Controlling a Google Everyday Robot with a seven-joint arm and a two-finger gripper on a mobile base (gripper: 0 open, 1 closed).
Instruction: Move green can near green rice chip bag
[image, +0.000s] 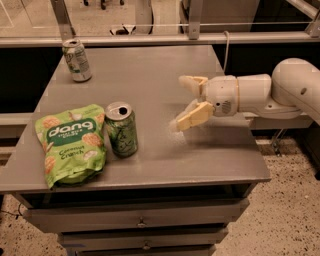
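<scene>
The green can (121, 129) stands upright on the grey table (165, 75), right beside the right edge of the green rice chip bag (70, 142), which lies flat at the front left. My gripper (184, 102) is open and empty, hovering over the table's right half, well to the right of the can and apart from it. Its cream fingers (194, 116) point left toward the can.
A paler white-silver can (77, 60) stands at the table's back left corner. A rail and glass partition run behind the table. Drawers sit below the table's front edge (140, 182).
</scene>
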